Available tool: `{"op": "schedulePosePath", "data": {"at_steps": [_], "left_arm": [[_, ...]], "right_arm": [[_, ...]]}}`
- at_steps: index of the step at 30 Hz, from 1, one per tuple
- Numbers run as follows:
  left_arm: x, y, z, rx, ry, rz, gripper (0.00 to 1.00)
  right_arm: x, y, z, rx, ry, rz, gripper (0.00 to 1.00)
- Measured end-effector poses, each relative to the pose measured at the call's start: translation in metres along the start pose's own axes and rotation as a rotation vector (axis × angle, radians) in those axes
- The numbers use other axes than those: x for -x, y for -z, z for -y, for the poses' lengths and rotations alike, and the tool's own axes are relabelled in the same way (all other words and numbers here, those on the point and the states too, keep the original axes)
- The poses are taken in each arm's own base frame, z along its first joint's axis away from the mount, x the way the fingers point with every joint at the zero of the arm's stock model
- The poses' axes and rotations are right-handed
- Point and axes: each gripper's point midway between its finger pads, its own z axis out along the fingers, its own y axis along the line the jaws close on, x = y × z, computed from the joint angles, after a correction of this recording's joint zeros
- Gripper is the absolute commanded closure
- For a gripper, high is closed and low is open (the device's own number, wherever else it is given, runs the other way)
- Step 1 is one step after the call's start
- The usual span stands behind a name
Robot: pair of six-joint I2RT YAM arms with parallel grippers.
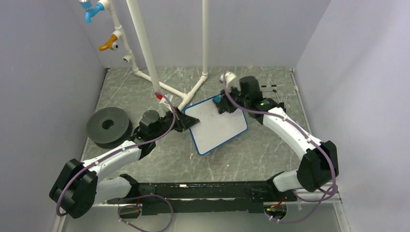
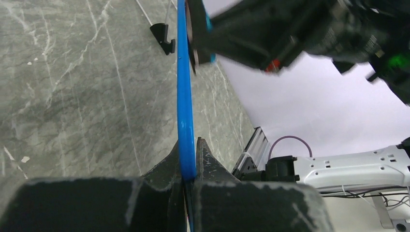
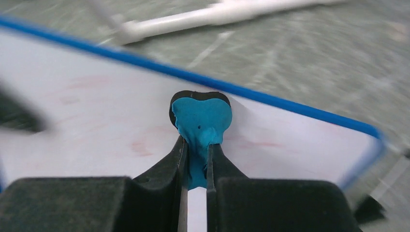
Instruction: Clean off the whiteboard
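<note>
Our left hand [image 2: 188, 153] is clenched on the left edge of the small white rectangular board with the thin blue rim [image 1: 217, 126], one finger on either side of that rim. We judge this grip is there to brace the board so that it cannot move while it is rubbed. The board is held up in the air over the middle of the grey marbled desk [image 1: 270, 145], turned cornerwise, just near of the white plastic pipe frame [image 1: 145, 53]. Our right hand [image 3: 197, 145] is clamped on a small blue eraser pad with a black felt face [image 3: 200, 116] and appears to rest that face against the board's far corner; gripping the pad by its back would keep the felt flat to the surface. Faint pink-red smears [image 3: 140, 145] show around the pad, so we judge the wiping is unfinished. We see no containers: the dark grey disc with a centre hole [image 1: 121, 128], at the left and well apart from the board, shows nothing inside it.
</note>
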Motion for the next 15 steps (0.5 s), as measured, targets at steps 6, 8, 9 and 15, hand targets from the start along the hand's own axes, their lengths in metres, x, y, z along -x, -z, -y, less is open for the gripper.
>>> {"op": "schedulePosePath", "data": {"at_steps": [6, 8, 9, 15], "left_arm": [[-0.004, -0.001, -0.006, 0.016, -0.014, -0.014, 1.00], [-0.004, -0.001, -0.007, 0.017, -0.028, -0.016, 1.00], [-0.004, -0.001, -0.008, 0.023, -0.037, -0.016, 1.00], [-0.001, -0.004, -0.008, 0.045, -0.076, -0.021, 1.00]], "right_arm": [[-0.012, 0.003, -0.100, 0.283, 0.163, -0.029, 1.00], [-0.012, 0.002, -0.098, 0.262, 0.172, -0.031, 1.00], [-0.013, 0.000, -0.091, 0.227, 0.171, -0.035, 1.00], [0.002, -0.004, -0.055, 0.049, 0.186, -0.047, 1.00]]}}
